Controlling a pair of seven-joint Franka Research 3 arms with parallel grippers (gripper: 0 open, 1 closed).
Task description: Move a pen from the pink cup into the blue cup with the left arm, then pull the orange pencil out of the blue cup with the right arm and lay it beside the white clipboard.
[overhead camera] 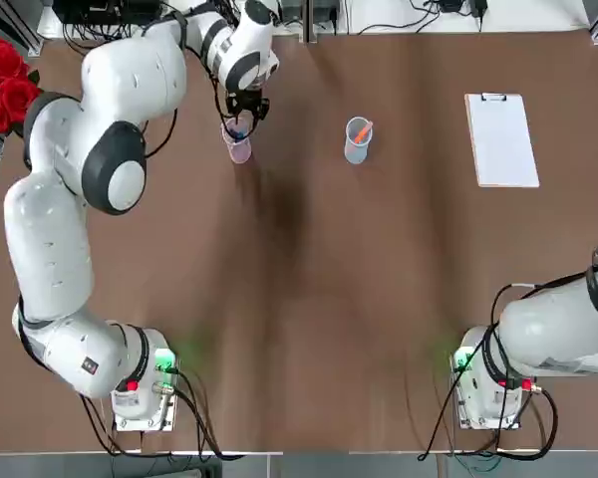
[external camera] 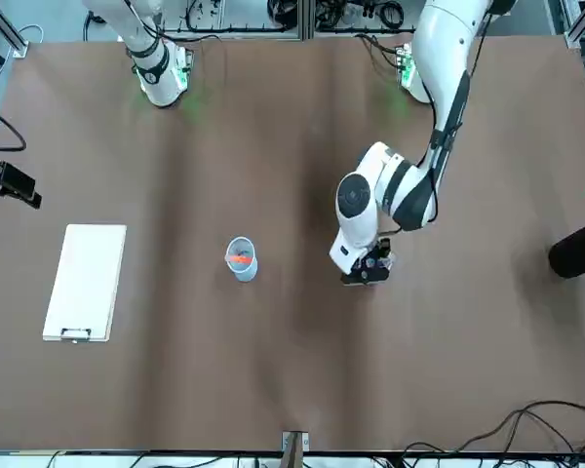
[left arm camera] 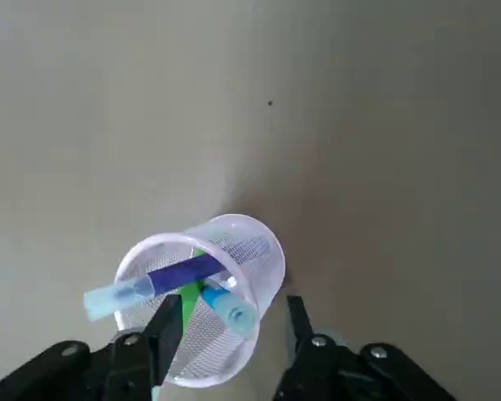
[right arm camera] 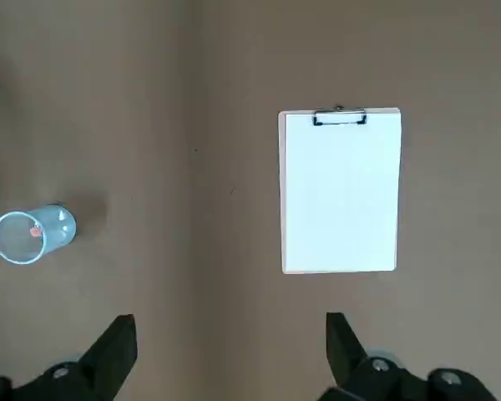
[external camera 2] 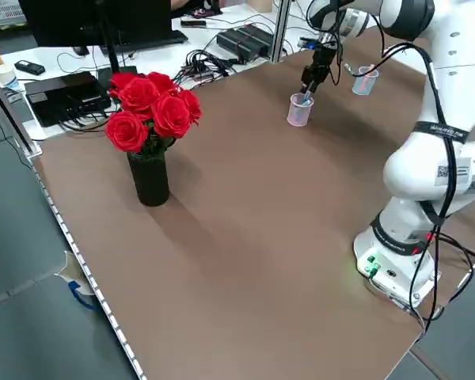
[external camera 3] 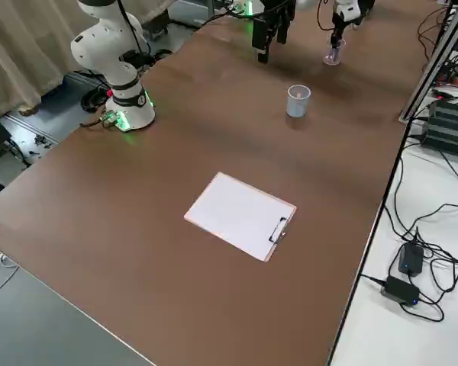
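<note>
The pink cup (overhead camera: pixel 239 149) (left arm camera: pixel 259 259) stands far left of centre and holds a dark blue pen (left arm camera: pixel 163 280), a light blue pen (left arm camera: pixel 225 307) and a green one (left arm camera: pixel 190 302). My left gripper (overhead camera: pixel 241 121) (left arm camera: pixel 232 307) hangs right over it. Its fingers are partly closed on either side of the pen tops, with a gap still showing. The blue cup (overhead camera: pixel 357 139) (right arm camera: pixel 29 236) holds the orange pencil (overhead camera: pixel 363 130). The white clipboard (overhead camera: pixel 501 139) (right arm camera: pixel 340 192) lies to the right. My right gripper (right arm camera: pixel 230 334) is open, high above the table.
A black vase of red roses (external camera 2: pixel 150 119) stands at the table's left edge. Cables and power bricks lie on the white bench beyond the far edge. The arm bases (overhead camera: pixel 145 388) sit at the near edge.
</note>
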